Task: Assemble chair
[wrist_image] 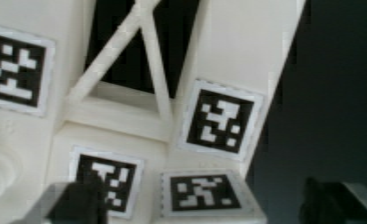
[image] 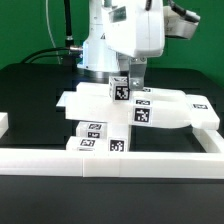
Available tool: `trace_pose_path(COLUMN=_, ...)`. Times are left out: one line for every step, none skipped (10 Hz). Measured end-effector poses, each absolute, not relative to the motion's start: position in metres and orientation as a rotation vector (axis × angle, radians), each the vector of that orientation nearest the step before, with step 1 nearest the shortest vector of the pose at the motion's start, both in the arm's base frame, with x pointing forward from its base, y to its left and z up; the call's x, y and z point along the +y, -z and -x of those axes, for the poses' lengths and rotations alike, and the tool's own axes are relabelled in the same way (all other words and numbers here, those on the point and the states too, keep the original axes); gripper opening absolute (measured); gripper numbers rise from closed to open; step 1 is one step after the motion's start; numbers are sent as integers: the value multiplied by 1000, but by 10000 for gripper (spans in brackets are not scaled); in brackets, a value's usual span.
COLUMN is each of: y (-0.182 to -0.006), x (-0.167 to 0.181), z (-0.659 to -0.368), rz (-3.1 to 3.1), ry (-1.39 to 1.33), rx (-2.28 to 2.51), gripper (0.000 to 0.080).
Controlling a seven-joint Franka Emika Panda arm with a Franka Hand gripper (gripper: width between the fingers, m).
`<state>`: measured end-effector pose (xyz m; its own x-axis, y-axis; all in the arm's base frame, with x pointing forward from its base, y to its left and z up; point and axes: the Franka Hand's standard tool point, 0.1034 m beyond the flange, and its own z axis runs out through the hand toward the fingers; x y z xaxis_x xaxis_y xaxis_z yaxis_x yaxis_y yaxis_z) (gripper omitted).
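The chair's matte white pieces with black-and-white tags lie grouped in the middle of the black table. A wide flat panel point(image: 165, 108) lies to the exterior view's right, a small tagged block point(image: 120, 90) stands on it, and low bars point(image: 92, 136) lie in front by the wall. My gripper point(image: 136, 84) hangs straight down over the panel beside the block. In the wrist view my gripper point(wrist_image: 201, 205) is open, its dark fingers point(wrist_image: 73, 205) spread wide on either side of a tagged white piece point(wrist_image: 206, 120). There is a dark gap at the right finger. Nothing is held.
A plain low white border wall point(image: 110, 160) runs along the front of the table and turns back at both ends. The white robot arm point(image: 125, 35) rises behind the pieces, with black cables behind it.
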<state>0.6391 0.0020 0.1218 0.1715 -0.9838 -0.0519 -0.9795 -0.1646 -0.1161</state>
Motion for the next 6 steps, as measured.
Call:
trace_pose_path(y=-121, x=1, z=-639, rz=2395, ry=65, rx=1838, gripper=630)
trace_pose_path(y=-121, x=1, z=-639, rz=2436, ry=68, rx=1786, gripper=644)
trace_pose_path(y=-121, x=1, z=-639, rz=2518, ry=77, rx=1671, gripper=644)
trace_pose_path(y=-121, x=0, z=-639, rz=2616, ry=89, rx=1524, gripper=648)
trace_pose_path(y=-121, x=-3, z=-639, rz=2732, ry=105, rx=1325, gripper=648)
trace_pose_path(y=-120, x=-2, z=-639, rz=2793, ry=114, rx=1208, gripper=648)
